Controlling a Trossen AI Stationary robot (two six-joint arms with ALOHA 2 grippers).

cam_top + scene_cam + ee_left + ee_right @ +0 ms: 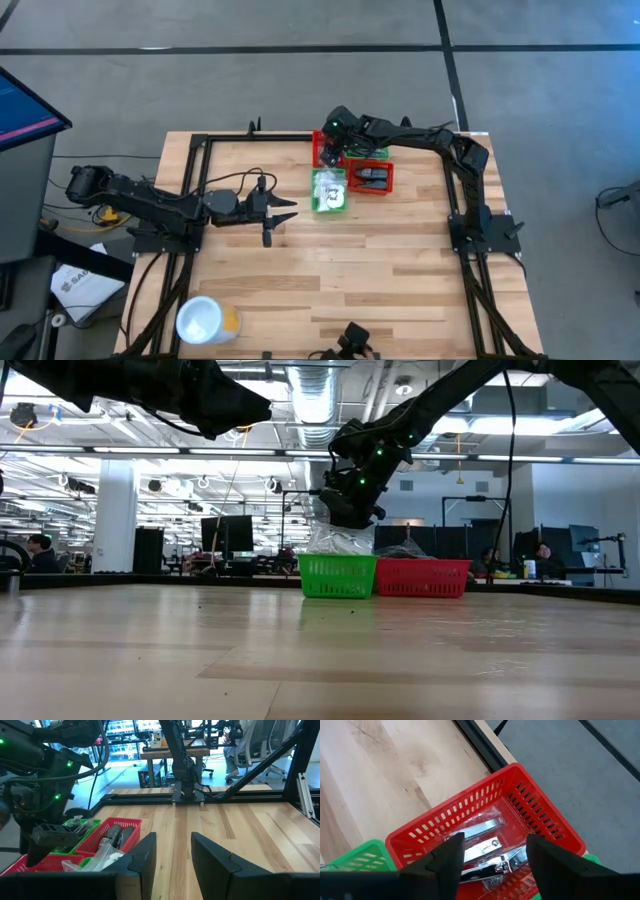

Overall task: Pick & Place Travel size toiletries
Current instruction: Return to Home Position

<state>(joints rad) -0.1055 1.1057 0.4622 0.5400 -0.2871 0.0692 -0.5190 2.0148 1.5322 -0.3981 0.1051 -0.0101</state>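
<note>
Wrapped silver nail clippers [482, 829] lie in red bin [470, 806] at far edge of desk [380, 270], right of middle. White packets [330, 188] in green bin [330, 209] just beside. Right gripper [495, 839] open, empty, above red bin. Left gripper [172, 840] open, empty, over desk's left half.

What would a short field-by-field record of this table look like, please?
left gripper: open, empty, over bare wood to the left of the bins
right gripper: open, empty, above the red plastic bin
red bin contents: silver nail clippers in clear wrap
green plastic bin: holds white plastic-wrapped packets
white round tub with orange side: near the table's front-left corner
</note>
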